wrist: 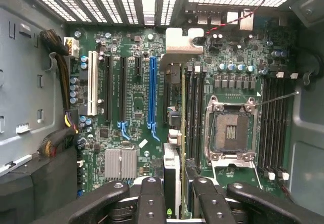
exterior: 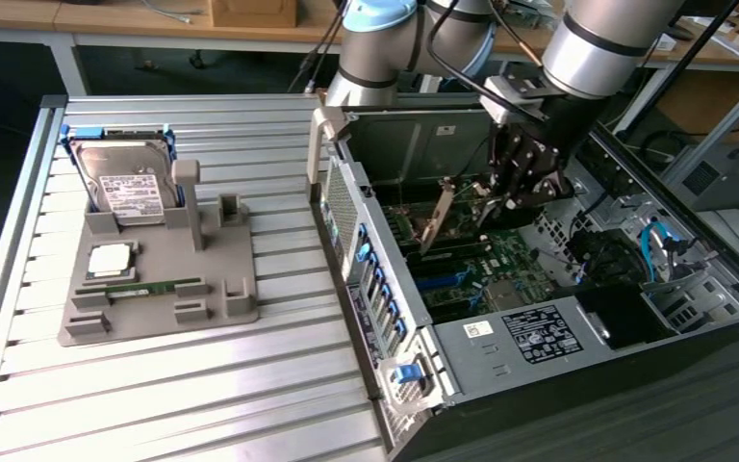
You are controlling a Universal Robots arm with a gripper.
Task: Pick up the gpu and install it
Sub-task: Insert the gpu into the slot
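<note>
Gripper (exterior: pixel 525 183) down inside the open PC case (exterior: pixel 472 337), fingers (wrist: pixel 152 198) clamped on the gpu (exterior: pixel 437 219). Card hangs edge-on below the fingers, just above the motherboard (wrist: pixel 136 107), approx. betw. the blue PCIe slot (wrist: pixel 152 90) and the RAM slots (wrist: pixel 195 113). Hard drive (exterior: pixel 130 188) sits well apart in the gray fixture (exterior: pixel 151 289) on the table.

Gpu (exterior: pixel 437 219) stands edge-down, tilted, inside the case (exterior: pixel 498 337).

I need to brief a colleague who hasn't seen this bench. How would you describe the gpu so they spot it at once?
Look inside the open computer case at the exterior view's right, below the gripper. The gpu is the thin card standing on edge over the motherboard, its tan face unlike the green boards around it.
</note>
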